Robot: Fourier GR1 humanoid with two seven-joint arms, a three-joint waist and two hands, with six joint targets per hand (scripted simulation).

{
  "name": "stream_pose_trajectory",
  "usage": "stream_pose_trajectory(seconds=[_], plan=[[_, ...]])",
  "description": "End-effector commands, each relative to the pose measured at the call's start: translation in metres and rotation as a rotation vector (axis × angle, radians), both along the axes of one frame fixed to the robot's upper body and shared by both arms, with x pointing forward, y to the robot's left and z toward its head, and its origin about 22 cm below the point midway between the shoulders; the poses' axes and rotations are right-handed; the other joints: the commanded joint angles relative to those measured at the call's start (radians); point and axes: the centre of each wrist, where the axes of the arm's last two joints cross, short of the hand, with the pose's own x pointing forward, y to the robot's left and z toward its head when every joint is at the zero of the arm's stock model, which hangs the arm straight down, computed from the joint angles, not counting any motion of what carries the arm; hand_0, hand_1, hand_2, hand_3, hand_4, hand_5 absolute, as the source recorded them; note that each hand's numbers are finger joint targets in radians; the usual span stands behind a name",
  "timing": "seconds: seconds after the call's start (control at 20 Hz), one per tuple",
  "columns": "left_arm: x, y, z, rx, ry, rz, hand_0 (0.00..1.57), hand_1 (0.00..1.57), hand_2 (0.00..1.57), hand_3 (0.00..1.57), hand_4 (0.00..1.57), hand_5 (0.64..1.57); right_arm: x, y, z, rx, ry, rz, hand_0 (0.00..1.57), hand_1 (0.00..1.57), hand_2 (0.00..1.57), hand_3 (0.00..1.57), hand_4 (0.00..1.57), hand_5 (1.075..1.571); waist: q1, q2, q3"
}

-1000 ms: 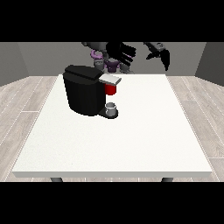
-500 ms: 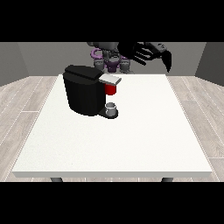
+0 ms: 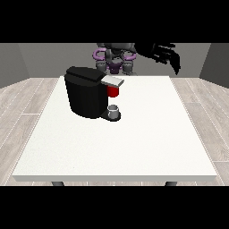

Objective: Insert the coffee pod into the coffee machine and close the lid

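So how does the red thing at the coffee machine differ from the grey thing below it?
The red thing hangs under the coffee machine's grey lid; the grey thing stands lower, on the machine's base. The grey thing looks slightly larger. Both are small, roughly cylindrical, and sit at the machine's front.

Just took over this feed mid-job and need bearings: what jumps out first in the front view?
The black coffee machine dominates, standing on the white table left of centre, with a red thing at the machine under its grey lid and a small grey thing on its base. Next comes the hand at the view's right, raised above the table's far edge, fingers spread and holding nothing.
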Motion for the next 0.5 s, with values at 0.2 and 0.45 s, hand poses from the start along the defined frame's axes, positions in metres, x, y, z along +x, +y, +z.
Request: stream_pose_trajectory(seconds=[0.2, 0.45], plan=[[0.004, -0.012, 0.023, 0.015, -0.049, -0.073, 0.0, 0.0, 0.0, 0.0, 0.3, 1.571, 0.008, -0.014, 0.023, 0.061, -0.048, -0.031, 0.0, 0.0, 0.0, 0.0, 0.0, 1.571, 0.073, 0.076, 0.0003], [0.008, -0.022, 0.028, 0.01, -0.095, -0.09, 0.0, 0.0, 0.0, 0.0, 0.35, 1.571, 0.008, -0.004, 0.019, 0.07, -0.045, 0.027, 0.0, 0.0, 0.0, 0.0, 0.1, 1.571, 0.046, 0.098, 0.0002]])
